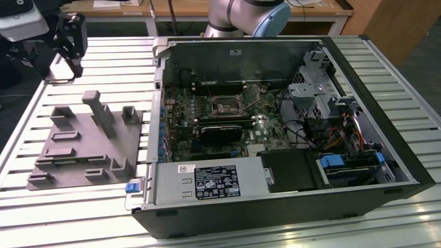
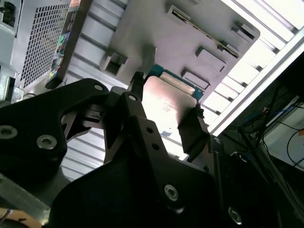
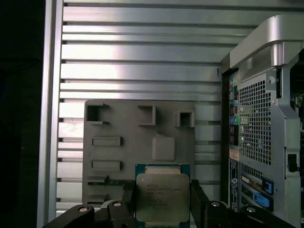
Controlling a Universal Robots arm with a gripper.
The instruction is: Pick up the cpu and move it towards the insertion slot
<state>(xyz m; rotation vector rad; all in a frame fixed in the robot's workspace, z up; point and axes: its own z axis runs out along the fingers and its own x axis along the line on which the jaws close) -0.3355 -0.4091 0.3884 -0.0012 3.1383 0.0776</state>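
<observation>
The tool (image 3: pixel 162 202) grips the cpu (image 3: pixel 162 202) by two opposite edges, high above the grey fixture plate (image 3: pixel 118 156) — open air all round; the insertion slot (image 1: pixel 225 107) sits well apart inside the computer case (image 1: pixel 358 155).

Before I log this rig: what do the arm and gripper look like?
The arm has silver-grey rounded joints with a blue cap. The gripper is matte black, with angular linkage plates, silver screw heads and two flat black fingers. A white-grey housing sits above it in the exterior view.

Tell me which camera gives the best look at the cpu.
The first wrist view: the cpu faces the camera squarely between the jaws, above the grey fixture. The second wrist view shows its top glaring and obliquely.
</observation>
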